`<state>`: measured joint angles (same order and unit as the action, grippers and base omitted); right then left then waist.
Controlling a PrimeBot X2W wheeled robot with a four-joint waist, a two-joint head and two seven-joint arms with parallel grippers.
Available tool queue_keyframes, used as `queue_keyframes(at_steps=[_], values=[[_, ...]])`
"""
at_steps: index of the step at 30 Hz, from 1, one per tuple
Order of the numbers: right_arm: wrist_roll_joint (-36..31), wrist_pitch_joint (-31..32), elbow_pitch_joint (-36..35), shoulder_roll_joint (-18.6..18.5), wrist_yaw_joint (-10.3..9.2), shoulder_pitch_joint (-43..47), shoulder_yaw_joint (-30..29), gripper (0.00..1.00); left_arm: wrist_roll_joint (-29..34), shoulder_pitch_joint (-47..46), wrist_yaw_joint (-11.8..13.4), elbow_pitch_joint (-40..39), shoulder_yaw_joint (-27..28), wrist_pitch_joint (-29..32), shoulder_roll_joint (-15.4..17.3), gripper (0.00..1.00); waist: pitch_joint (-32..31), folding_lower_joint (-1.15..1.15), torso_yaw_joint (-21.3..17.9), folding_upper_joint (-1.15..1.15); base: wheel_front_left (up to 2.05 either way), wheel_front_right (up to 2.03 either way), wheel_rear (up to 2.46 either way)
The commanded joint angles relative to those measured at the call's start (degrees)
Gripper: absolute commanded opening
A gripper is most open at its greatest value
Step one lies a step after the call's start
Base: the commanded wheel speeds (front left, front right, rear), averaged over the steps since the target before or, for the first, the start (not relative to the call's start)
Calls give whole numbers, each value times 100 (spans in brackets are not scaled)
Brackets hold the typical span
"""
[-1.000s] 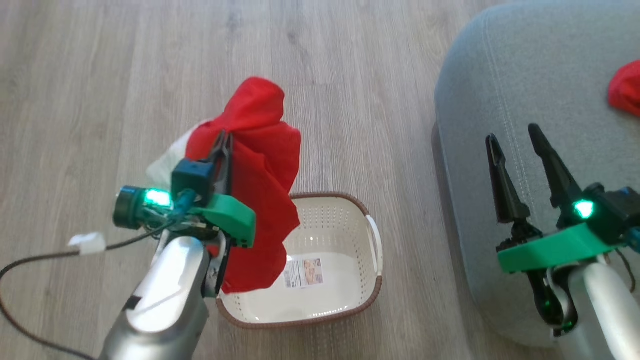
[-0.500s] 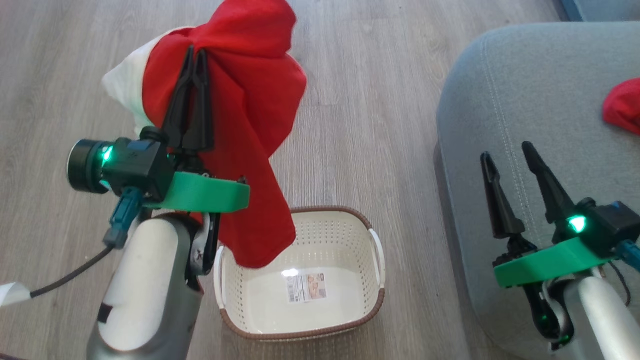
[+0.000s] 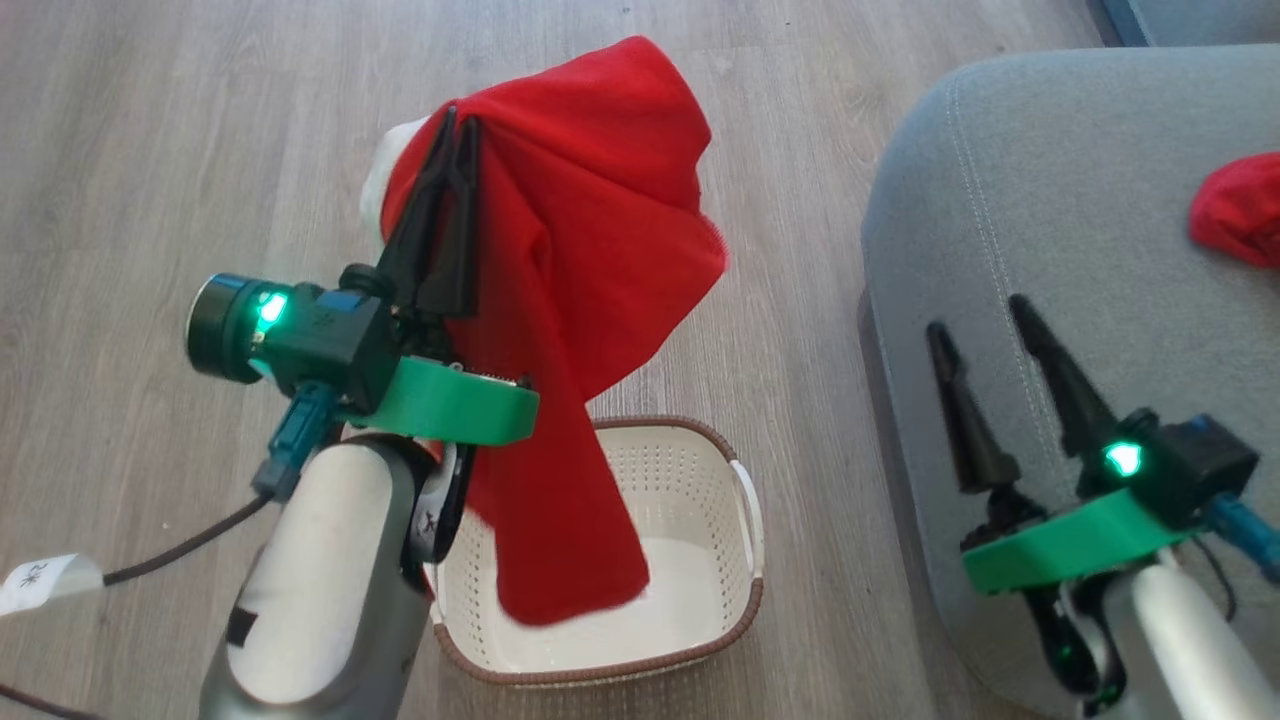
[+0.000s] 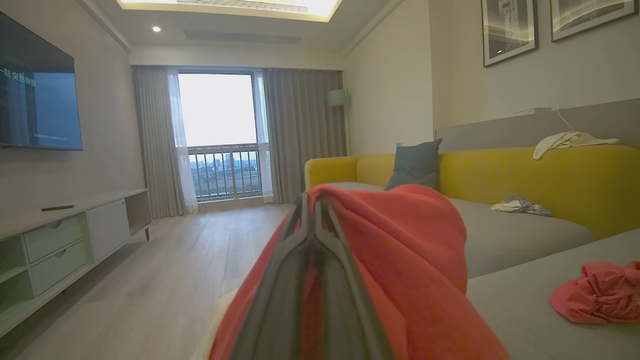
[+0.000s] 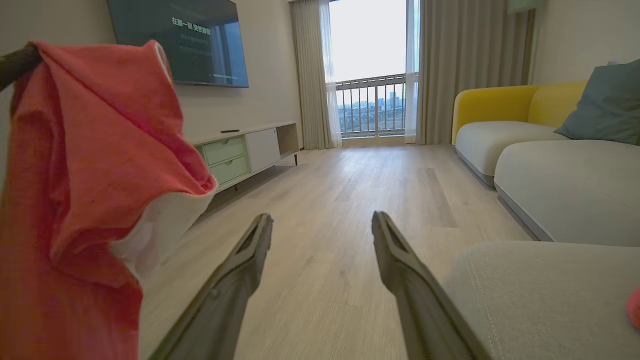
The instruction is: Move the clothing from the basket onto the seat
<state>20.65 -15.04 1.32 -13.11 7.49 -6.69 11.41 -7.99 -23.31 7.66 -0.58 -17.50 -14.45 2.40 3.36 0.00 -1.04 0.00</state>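
Clenched at left jaws on a red garment [image 3: 600, 250] draping over the basket [image 3: 690, 480]. Released at right jaws, above the seat [image 3: 1050, 200] bearing a second red garment [image 3: 1235, 210].

I saw the hanging garment [image 3: 590, 300] hide much of the basket [image 3: 700, 480]; the head view's right edge cropped the second garment [image 3: 1235, 210].

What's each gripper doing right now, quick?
Left gripper: closed, holding a red garment.
Right gripper: open, empty.
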Motion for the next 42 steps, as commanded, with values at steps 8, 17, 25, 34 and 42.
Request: queue_keyframes(at_steps=[8, 17, 25, 34, 42], values=[[-158, 4, -568, -289, 0, -26, 635, 100, 78, -308, -17, -48, 23, -54, 49, 0, 34, 0, -52, 0, 0, 0, 0], [-436, 4, -679, -429, 0, -343, 1469, 100, -19, -454, 221, 324, -244, -54, 48, 0, 82, 0, -1, 0, 0, 0, 0], [-426, 4, -216, -299, 0, -830, 2265, 100, -126, -682, 359, 742, -771, -55, 48, 0, 20, 0, 121, 0, 0, 0, 0], [-481, 4, 526, 12, 0, -1181, 2434, 100, -338, -880, 549, 913, -1445, -55, 48, 0, -40, 0, 361, 0, 0, 0, 0], [-978, 4, 1088, 321, 0, -1304, 2180, 100, -662, -996, 655, 1016, -2033, -55, 48, 0, -102, 0, 695, 0, 0, 0, 0]])
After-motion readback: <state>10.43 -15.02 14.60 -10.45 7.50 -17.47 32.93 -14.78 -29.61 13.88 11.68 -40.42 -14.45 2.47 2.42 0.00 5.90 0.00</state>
